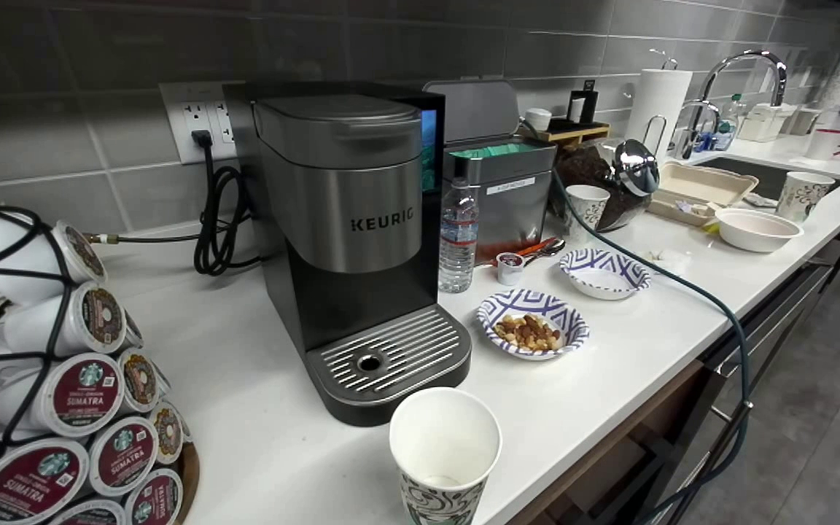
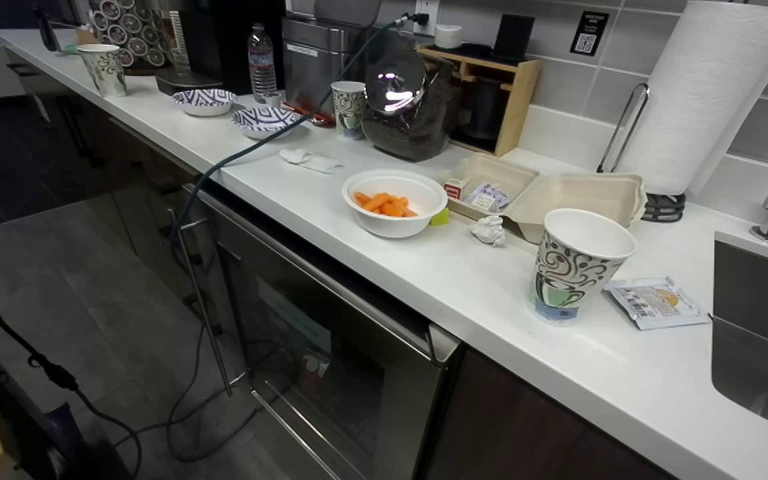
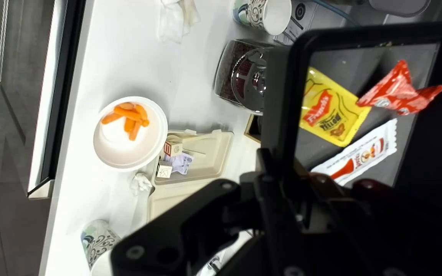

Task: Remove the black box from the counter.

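The black box (image 3: 282, 96) is large and close in the wrist view, at the right. It is a shallow tray holding a yellow mustard packet (image 3: 330, 111), a red packet (image 3: 395, 92) and a white sauce packet (image 3: 361, 153). My gripper (image 3: 282, 163) is shut on the box's wall, with one finger on either side of it. The box appears raised well above the white counter (image 3: 129, 57), which also shows in both exterior views (image 1: 259, 423) (image 2: 437, 287). Neither the box nor the gripper shows in the exterior views. The box's far right side is dark or cut off.
On the counter are the Keurig machine (image 1: 362, 219), patterned bowls (image 1: 533, 324), paper cups (image 2: 577, 267), a white bowl of carrots (image 2: 394, 200), a takeaway container (image 2: 571, 193), a glass jar (image 2: 411, 120) and a paper towel roll (image 2: 704, 100). A teal cable (image 1: 682, 284) crosses the front edge. The sink (image 2: 757, 300) is beyond.
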Controlling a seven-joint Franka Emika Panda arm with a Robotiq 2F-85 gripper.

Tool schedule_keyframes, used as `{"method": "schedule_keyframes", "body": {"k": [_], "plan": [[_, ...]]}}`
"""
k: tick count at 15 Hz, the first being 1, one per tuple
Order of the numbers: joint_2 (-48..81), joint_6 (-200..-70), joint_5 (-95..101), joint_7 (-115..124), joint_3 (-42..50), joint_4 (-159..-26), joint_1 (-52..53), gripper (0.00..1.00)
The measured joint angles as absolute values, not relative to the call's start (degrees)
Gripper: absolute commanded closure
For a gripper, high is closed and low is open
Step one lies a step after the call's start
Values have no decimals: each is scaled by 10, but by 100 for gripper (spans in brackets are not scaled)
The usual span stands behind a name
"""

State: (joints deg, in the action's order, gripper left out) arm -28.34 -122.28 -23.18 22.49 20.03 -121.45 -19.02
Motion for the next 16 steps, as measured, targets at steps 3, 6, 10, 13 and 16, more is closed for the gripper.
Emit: {"method": "schedule_keyframes", "body": {"k": [3, 6, 10, 13, 16], "plan": [[-272, -1274, -239, 224, 184, -1198, -182, 97], [-242, -1286, -241, 208, 183, -1125, -163, 97], [-183, -1230, -281, 153, 220, -992, -136, 97], [-133, -1179, -339, 97, 247, -892, -119, 97], [-84, -1156, -415, 65, 251, -798, -111, 90]]}}
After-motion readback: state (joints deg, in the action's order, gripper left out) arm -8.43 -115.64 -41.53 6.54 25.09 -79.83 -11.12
